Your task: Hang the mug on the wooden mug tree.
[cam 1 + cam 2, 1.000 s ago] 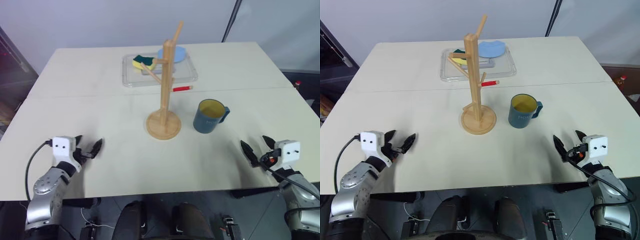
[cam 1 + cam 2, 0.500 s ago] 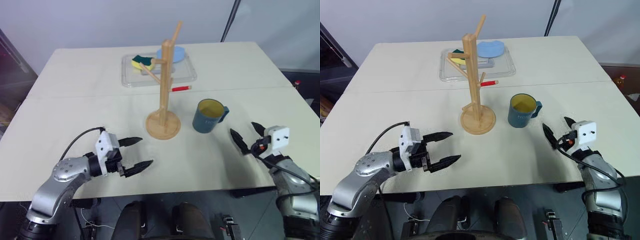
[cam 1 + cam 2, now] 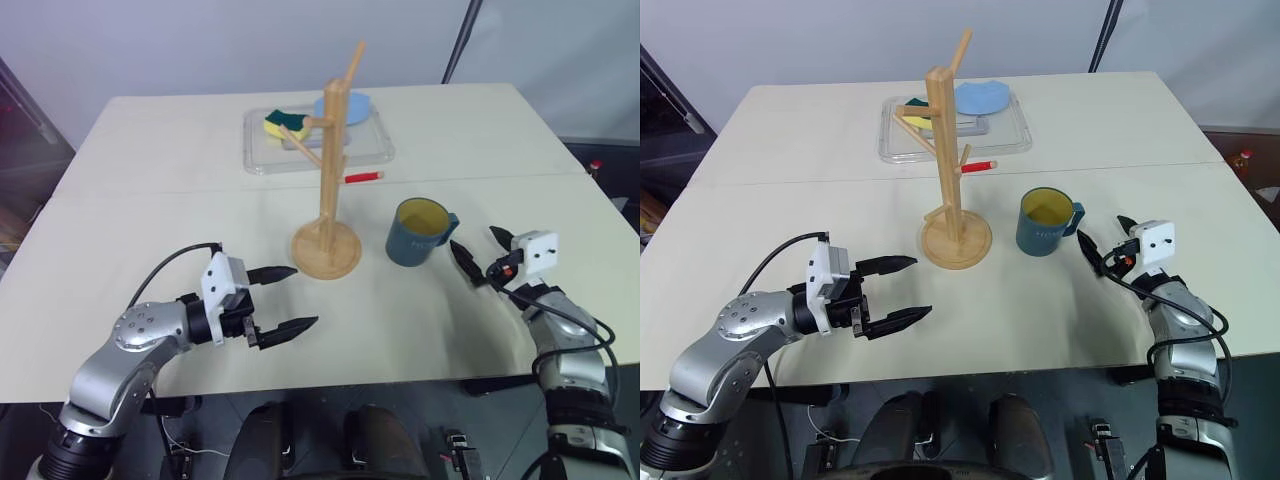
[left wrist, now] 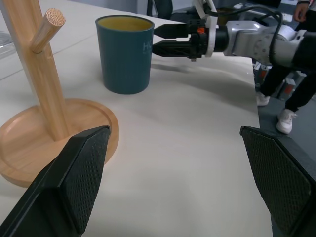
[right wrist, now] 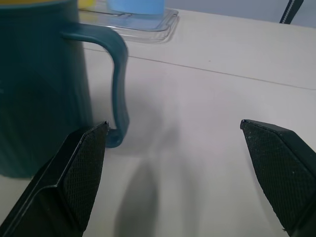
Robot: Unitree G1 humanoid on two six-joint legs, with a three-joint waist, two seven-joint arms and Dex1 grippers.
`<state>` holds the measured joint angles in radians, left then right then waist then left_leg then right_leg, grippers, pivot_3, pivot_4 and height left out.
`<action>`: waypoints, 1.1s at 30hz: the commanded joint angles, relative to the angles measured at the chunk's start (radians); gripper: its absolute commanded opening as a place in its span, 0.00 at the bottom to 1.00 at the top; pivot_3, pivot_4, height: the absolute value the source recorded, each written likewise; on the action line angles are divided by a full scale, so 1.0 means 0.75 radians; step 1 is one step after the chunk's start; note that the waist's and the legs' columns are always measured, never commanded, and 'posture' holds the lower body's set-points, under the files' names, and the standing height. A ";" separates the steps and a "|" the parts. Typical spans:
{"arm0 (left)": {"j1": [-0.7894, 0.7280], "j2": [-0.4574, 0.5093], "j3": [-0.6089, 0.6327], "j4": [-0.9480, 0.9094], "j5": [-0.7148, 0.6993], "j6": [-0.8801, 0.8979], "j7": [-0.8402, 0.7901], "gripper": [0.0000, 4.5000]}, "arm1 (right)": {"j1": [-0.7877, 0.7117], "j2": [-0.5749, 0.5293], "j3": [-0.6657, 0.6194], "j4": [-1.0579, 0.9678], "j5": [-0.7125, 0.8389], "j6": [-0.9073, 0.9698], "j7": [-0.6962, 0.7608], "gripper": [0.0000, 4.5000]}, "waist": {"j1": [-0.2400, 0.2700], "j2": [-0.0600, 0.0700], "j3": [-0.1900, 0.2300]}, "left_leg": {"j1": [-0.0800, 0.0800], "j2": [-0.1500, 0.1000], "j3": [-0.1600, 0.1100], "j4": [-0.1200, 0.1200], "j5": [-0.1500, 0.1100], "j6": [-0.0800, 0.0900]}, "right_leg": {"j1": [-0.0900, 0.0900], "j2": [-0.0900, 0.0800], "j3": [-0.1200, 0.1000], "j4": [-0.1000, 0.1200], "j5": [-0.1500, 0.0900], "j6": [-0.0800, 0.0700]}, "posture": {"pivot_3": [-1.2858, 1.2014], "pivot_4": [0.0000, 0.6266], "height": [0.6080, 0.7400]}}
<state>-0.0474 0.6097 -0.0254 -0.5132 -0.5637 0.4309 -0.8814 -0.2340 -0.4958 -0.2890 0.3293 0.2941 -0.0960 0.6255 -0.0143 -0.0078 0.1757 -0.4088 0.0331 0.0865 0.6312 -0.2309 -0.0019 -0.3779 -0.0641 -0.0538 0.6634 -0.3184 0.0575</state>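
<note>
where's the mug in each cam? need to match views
Left eye: mug right of centre, right of the mug tree.
Right eye: mug right of centre, same side of the tree.
Left wrist: upper middle, behind the tree's base.
Right wrist: left edge, handle toward the camera.
Shared landmark: the tree.

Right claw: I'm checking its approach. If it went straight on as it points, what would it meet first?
Probably the mug, at its handle. The open right claw points at it from close by, with bare table between.
</note>
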 commanded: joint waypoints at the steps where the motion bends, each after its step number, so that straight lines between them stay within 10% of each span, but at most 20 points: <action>1: 0.001 0.007 0.011 -0.041 -0.004 -0.011 0.005 1.00 | -0.049 -0.011 0.011 -0.008 -0.008 -0.039 0.012 0.98 | 0.000 0.000 0.000 | 0.000 0.000 0.000 0.000 0.000 0.000 | 0.000 0.000 0.000 0.000 0.000 0.000 | 0.52 0.24 1.00; 33: -0.030 0.016 0.003 -0.037 0.000 0.001 0.024 1.00 | -0.322 0.022 0.121 0.302 -0.056 -0.106 0.089 0.98 | -0.001 0.000 0.000 | 0.000 0.000 0.000 0.000 0.000 0.000 | 0.000 0.000 0.000 0.000 0.000 0.000 | 0.52 0.24 1.00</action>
<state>-0.0558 0.6178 -0.0258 -0.5135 -0.5603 0.4334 -0.8647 -0.4532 -0.4751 -0.1940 0.5572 0.2471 -0.1482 0.6771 -0.0152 -0.0078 0.1757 -0.4086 0.0331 0.0865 0.6316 -0.2308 -0.0020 -0.3776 -0.0641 -0.0538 0.6636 -0.3183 0.0577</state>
